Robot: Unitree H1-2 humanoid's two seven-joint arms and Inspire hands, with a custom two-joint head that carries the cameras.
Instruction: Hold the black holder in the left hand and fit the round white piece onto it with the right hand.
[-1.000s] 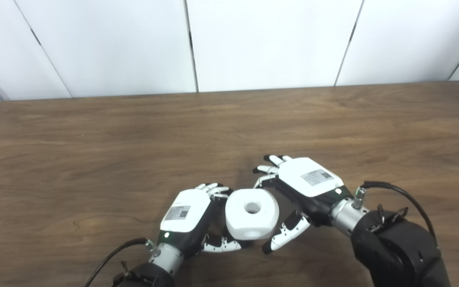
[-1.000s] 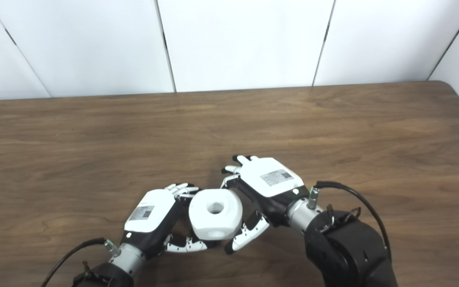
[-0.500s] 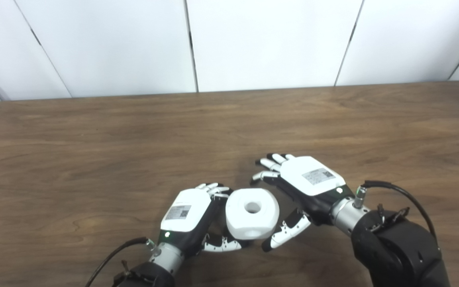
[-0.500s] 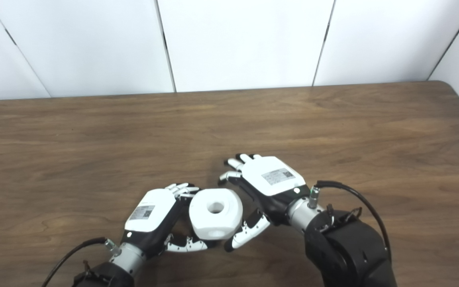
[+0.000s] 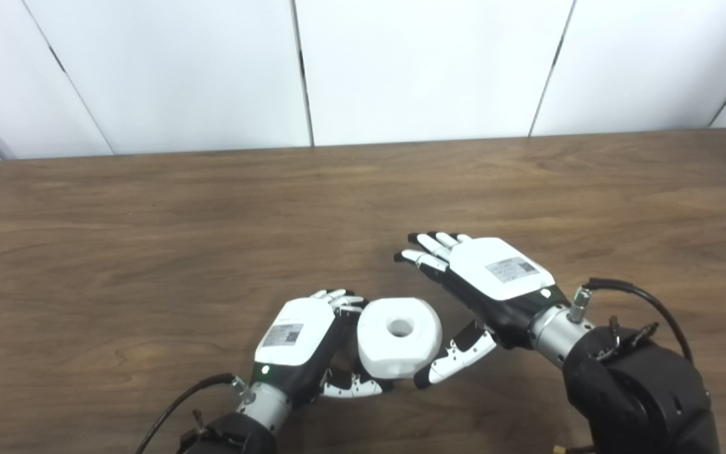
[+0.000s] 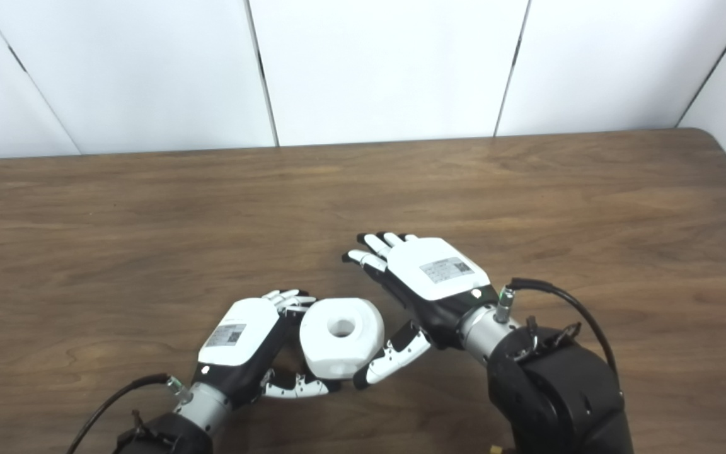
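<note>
We find the round white piece (image 5: 399,337) low over the wooden table (image 5: 149,239), near its front edge, gripped by the left hand (image 5: 303,340) with fingers curled behind it and thumb beneath. The black holder is hidden, so we cannot tell whether it sits under the piece. The right hand (image 5: 486,287) stands just right of the piece, fingers spread and holding nothing, its thumb near the piece's lower right edge.
</note>
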